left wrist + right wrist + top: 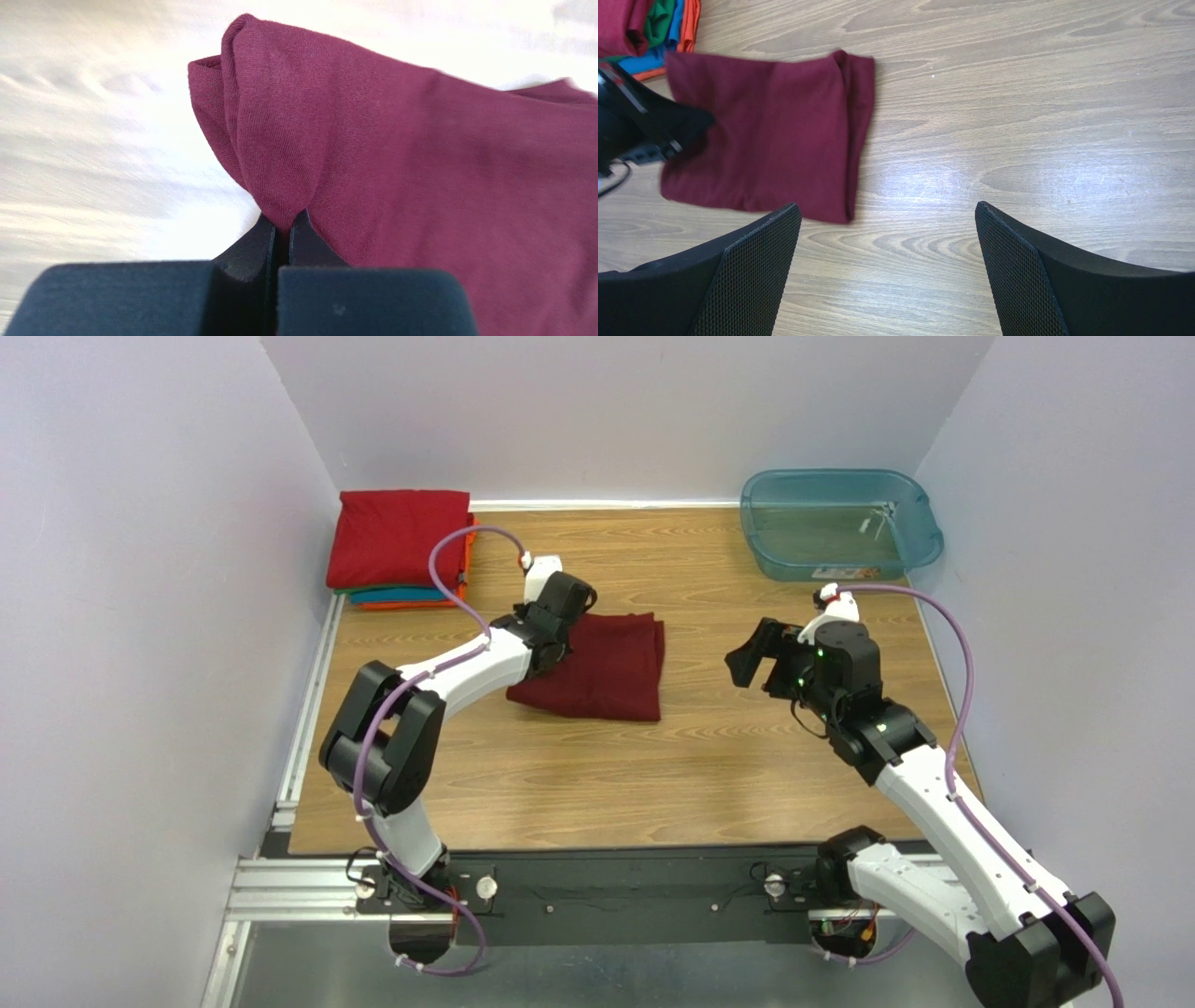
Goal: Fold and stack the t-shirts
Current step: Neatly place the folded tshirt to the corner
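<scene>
Far left on the counter (701,770) sits the folded stack (400,543); my left arm (456,669) crooks at the elbow and reaches inward, left jaws clenched on a raised pinch of the maroon shirt (606,667), which lies folded mid-counter. My right arm (919,763) stretches forward, wrist angled down over bare wood right of the shirt, right jaws spread wide, grasping nothing.

Plain maroon t-shirt (603,665), teal tub (839,522)
</scene>
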Controlling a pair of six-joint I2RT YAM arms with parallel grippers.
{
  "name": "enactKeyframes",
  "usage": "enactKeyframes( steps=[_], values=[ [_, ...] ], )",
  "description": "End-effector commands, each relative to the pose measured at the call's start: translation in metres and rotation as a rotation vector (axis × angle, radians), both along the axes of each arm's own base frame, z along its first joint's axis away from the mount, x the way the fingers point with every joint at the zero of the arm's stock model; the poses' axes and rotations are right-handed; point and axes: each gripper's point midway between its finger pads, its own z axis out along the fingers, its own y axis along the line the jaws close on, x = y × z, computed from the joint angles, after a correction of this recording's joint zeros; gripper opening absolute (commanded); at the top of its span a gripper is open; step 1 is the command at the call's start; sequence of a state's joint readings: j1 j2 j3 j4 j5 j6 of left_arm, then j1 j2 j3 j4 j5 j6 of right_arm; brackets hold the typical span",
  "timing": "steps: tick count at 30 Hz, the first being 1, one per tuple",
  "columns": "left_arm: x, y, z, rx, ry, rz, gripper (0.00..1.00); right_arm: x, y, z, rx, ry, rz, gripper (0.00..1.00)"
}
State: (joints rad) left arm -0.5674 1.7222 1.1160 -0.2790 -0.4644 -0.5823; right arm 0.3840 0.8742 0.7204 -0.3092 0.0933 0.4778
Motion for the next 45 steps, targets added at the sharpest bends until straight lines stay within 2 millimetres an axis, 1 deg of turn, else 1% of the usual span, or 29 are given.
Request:
enactKeyframes(
  steps=[1,2,8,10,13,14,16,17,20,21,22,23,24,25,26,27,28,32,34,35,40,41,42,43,45],
  values=[
    [0.025,0.039,0.042,0.251,-0.119,0.036,0.00,-0.002,-0.009,-0.004,-0.026,0.002,-0.034,1.00],
    [0.032,0.040,0.052,0.263,-0.147,0.041,0.00,-0.002,-0.009,-0.003,-0.024,0.000,-0.034,1.00],
    [0.062,0.065,0.086,0.372,-0.226,0.051,0.00,-0.003,-0.011,-0.002,-0.024,-0.008,-0.039,1.00],
    [0.076,0.073,0.104,0.428,-0.269,0.041,0.00,-0.002,-0.010,-0.002,-0.025,-0.007,-0.036,1.00],
    [0.093,0.078,0.127,0.488,-0.313,0.005,0.00,-0.002,-0.012,-0.003,-0.031,-0.004,-0.045,1.00],
    [0.102,0.091,0.138,0.515,-0.332,0.017,0.00,-0.001,-0.013,-0.002,-0.034,-0.009,-0.048,1.00],
    [0.108,0.094,0.142,0.541,-0.334,-0.005,0.00,-0.001,-0.014,-0.002,-0.037,-0.010,-0.055,1.00],
    [0.115,0.102,0.152,0.546,-0.348,0.011,0.00,-0.001,-0.014,-0.003,-0.040,-0.009,-0.056,1.00],
    [0.129,0.114,0.169,0.602,-0.356,0.005,0.00,0.000,-0.017,-0.004,-0.050,-0.009,-0.064,1.00],
    [0.133,0.120,0.167,0.620,-0.345,0.006,0.00,0.000,-0.018,-0.004,-0.054,-0.009,-0.070,1.00],
    [0.137,0.123,0.170,0.630,-0.346,0.002,0.00,0.000,-0.018,-0.004,-0.055,-0.009,-0.073,1.00],
    [0.142,0.125,0.179,0.651,-0.354,-0.010,0.00,0.000,-0.018,-0.004,-0.056,-0.010,-0.070,1.00],
    [0.146,0.131,0.175,0.666,-0.341,-0.009,0.00,0.001,-0.018,-0.005,-0.059,-0.009,-0.073,1.00],
    [0.149,0.133,0.178,0.671,-0.344,-0.006,0.00,0.001,-0.019,-0.006,-0.061,-0.006,-0.074,1.00],
    [0.154,0.135,0.188,0.675,-0.360,-0.004,0.00,0.001,-0.019,-0.006,-0.062,-0.005,-0.075,1.00],
    [0.157,0.135,0.183,0.684,-0.338,-0.020,0.00,0.002,-0.019,-0.008,-0.065,0.002,-0.075,1.00],
    [0.161,0.138,0.190,0.684,-0.348,-0.018,0.00,0.002,-0.019,-0.009,-0.068,0.005,-0.074,1.00],
    [0.165,0.148,0.201,0.720,-0.339,-0.004,0.00,0.003,-0.018,-0.013,-0.073,0.019,-0.072,1.00],
    [0.168,0.147,0.206,0.719,-0.341,-0.017,0.00,0.004,-0.018,-0.013,-0.075,0.020,-0.075,1.00],
    [0.168,0.148,0.211,0.722,-0.344,-0.016,0.00,0.004,-0.018,-0.013,-0.076,0.019,-0.075,1.00],
    [0.166,0.147,0.228,0.715,-0.360,-0.026,0.00,0.004,-0.020,-0.014,-0.081,0.022,-0.086,1.00],
    [0.167,0.145,0.235,0.694,-0.378,-0.025,0.00,0.005,-0.020,-0.016,-0.082,0.027,-0.087,1.00],
    [0.165,0.144,0.238,0.686,-0.376,-0.030,0.00,0.005,-0.020,-0.015,-0.082,0.025,-0.088,1.00],
    [0.166,0.141,0.248,0.656,-0.401,-0.023,0.00,0.006,-0.020,-0.016,-0.085,0.030,-0.088,1.00],
    [0.164,0.140,0.254,0.640,-0.398,-0.029,0.00,0.006,-0.020,-0.017,-0.086,0.033,-0.088,1.00]
  ],
)
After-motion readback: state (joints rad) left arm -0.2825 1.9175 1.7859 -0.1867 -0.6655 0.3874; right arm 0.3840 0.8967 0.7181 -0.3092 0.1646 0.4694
